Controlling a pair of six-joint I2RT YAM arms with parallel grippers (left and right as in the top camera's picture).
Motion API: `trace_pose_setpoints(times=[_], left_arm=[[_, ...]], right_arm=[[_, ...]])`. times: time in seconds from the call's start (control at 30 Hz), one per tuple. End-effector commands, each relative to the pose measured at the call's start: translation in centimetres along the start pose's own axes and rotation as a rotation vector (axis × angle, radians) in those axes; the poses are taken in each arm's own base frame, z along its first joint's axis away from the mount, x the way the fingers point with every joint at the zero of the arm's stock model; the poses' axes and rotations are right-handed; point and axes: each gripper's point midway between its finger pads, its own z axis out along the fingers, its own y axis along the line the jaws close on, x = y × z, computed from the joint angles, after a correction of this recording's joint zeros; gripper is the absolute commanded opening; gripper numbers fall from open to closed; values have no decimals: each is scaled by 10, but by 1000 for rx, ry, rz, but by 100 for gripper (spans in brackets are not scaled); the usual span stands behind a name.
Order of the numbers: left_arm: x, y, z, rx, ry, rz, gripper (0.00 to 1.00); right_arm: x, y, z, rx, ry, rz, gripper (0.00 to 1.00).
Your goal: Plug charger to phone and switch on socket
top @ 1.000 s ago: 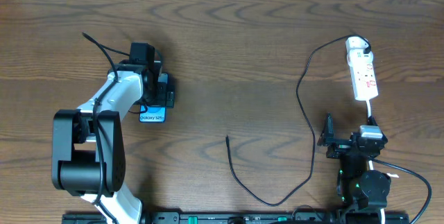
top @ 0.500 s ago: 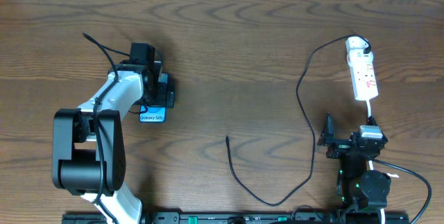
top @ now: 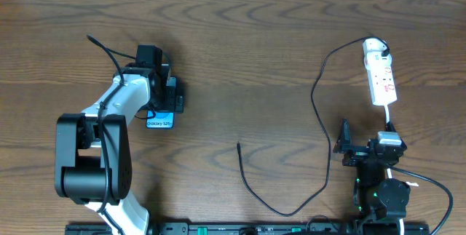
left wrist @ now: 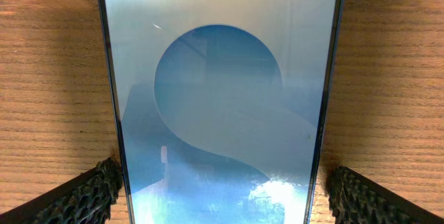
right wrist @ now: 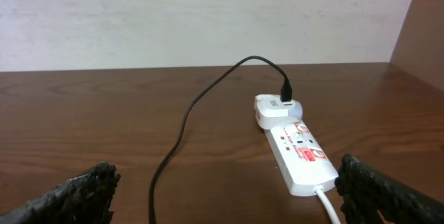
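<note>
Blue phone (top: 160,121) lies with long axis near-to-far.

Nothing visible has changed over the last second. In the overhead view, the left tool (top: 162,95) sits at the same spot above the phone (top: 160,121), with its jaws as wide as before. The right tool (right wrist: 225,196) has not moved either, and its spread is unchanged. The charger (top: 318,118) keeps the same loop on the bench (top: 240,46), and the socket (top: 381,78) has not shifted.
</note>
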Motion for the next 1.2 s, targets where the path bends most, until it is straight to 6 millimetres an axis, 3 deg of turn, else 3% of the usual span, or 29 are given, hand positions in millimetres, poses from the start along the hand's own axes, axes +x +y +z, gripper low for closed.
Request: trace_pose_setpoints(times=[0.0,1.17], left_arm=[[11,2,14,-5,51,-12,98],[22,5,25,-22,104,-10,98]], right_arm=[[0,1,0,-3,-2,-15,99],[0,1,0,-3,-2,-15,99]])
